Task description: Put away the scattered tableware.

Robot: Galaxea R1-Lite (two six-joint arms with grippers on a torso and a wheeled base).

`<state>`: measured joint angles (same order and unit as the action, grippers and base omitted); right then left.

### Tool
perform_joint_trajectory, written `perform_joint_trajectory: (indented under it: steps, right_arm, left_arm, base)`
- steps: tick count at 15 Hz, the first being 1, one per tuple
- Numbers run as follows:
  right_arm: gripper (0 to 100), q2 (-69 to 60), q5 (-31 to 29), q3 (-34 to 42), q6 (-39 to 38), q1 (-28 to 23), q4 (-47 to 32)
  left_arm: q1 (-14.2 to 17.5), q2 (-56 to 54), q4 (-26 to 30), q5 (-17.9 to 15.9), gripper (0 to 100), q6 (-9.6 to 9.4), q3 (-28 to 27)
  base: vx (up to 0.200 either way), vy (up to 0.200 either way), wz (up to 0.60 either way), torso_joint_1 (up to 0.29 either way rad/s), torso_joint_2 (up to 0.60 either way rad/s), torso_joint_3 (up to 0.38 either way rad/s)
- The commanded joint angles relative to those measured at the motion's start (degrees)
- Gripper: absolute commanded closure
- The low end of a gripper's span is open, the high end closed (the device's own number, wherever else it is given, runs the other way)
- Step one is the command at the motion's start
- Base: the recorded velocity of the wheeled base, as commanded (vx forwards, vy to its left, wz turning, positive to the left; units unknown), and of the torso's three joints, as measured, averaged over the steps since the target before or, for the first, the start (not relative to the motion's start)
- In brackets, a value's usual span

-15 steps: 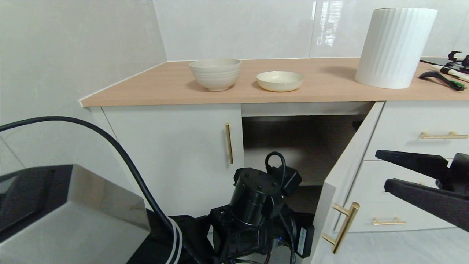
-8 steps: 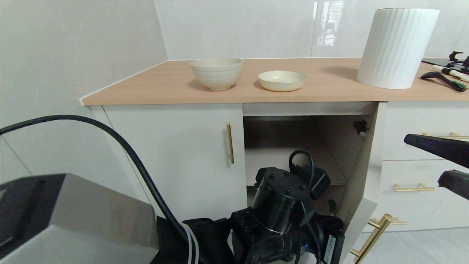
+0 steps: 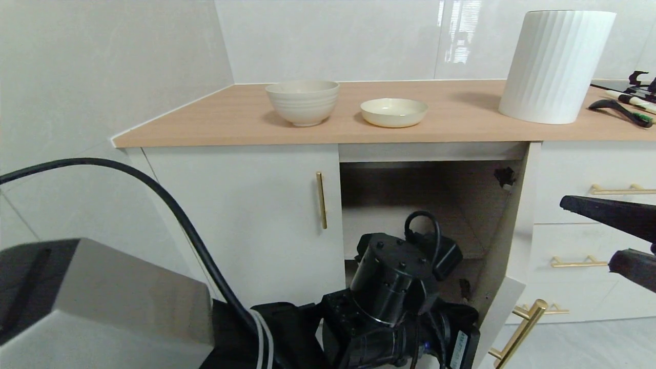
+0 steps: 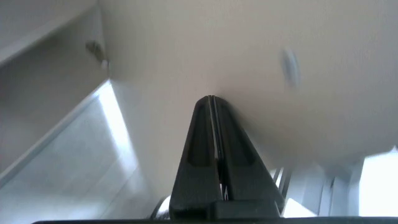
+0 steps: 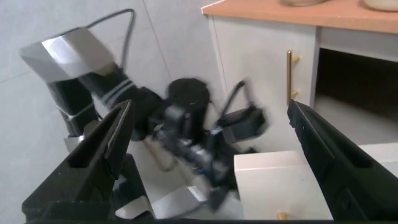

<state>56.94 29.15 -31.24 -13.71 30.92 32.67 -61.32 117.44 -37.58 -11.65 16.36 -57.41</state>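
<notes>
since a second ago the cabinet door (image 3: 512, 256) has swung wider and the right fingers (image 3: 610, 211) have drawn back toward the drawers (image 3: 589, 169). the bowl (image 3: 302, 102) and the shallow dish (image 3: 393, 112) sit side by side, apart, on the tabletop (image 3: 461, 130) above the open cabinet. the right fingers hang level and spread wide, gripping nothing. the left arm (image 3: 394, 277) crouches low at the cabinet mouth. its wrist view shows the left fingers (image 4: 200, 149) pressed together, empty, close before a pale panel. the right wrist view looks back on the left arm and the door's top edge.
</notes>
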Motion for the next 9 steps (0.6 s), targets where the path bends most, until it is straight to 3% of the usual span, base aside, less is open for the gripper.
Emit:
perform_joint_trajectory:
  steps: [1, 3, 8, 9]
  right_arm:
    - [0, 0.8, 0.0, 0.0, 0.0, 0.0, 0.0]
    - [0, 1.0, 0.0, 0.0, 0.0, 0.0, 0.0]
    - [0, 1.0, 0.0, 0.1, 0.0, 0.0, -0.1]
    - [0, 1.1, 0.0, 0.1, 0.0, 0.0, -0.1]
  left_arm:
    - [0.1, -4.2, 0.6, 1.6, 100, -2.03, 4.8]
    - [0.6, -4.9, 0.7, 2.8, 100, -2.47, 6.7]
    - [0.7, -2.2, 0.8, 3.9, 100, -2.47, 5.4]
    - [1.3, -1.3, 1.0, 3.7, 100, -2.47, 4.0]
  base:
    - [0.000, 0.000, 0.00, 0.000, 0.00, 0.000]
    - [0.000, 0.000, 0.00, 0.000, 0.00, 0.000]
    - [0.000, 0.000, 0.00, 0.000, 0.00, 0.000]
    - [-0.200, 0.000, 0.00, 0.002, 0.00, 0.007]
